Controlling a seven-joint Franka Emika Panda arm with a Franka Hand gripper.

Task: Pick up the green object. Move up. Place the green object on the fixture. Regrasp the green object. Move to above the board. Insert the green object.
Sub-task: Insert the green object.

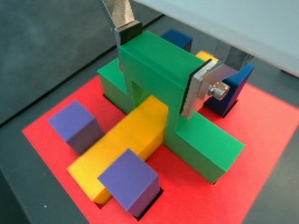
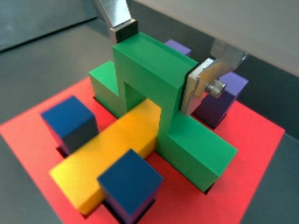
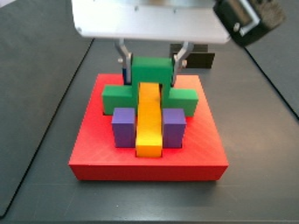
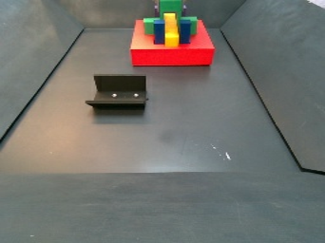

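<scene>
The green object (image 1: pixel 158 66) stands on the red board (image 1: pixel 70 105), straddling the long yellow bar (image 1: pixel 122 144) crosswise, with its lower arms down at the board's surface. My gripper (image 1: pixel 162 63) is right above the board and shut on the green object's raised top part, one silver finger (image 1: pixel 197 87) pressed on each side. Both wrist views show this; it also shows in a wrist view (image 2: pixel 152 74) and in a side view (image 3: pixel 149 70). The fixture (image 4: pixel 117 93) stands bare on the dark floor, well away from the board (image 4: pixel 172 55).
Two purple cubes (image 1: pixel 76 125) (image 1: pixel 128 179) flank the yellow bar on one side of the green object. Two blue cubes (image 1: pixel 176 39) (image 1: pixel 228 92) sit on its other side. Grey walls (image 4: pixel 38 85) enclose the dark floor.
</scene>
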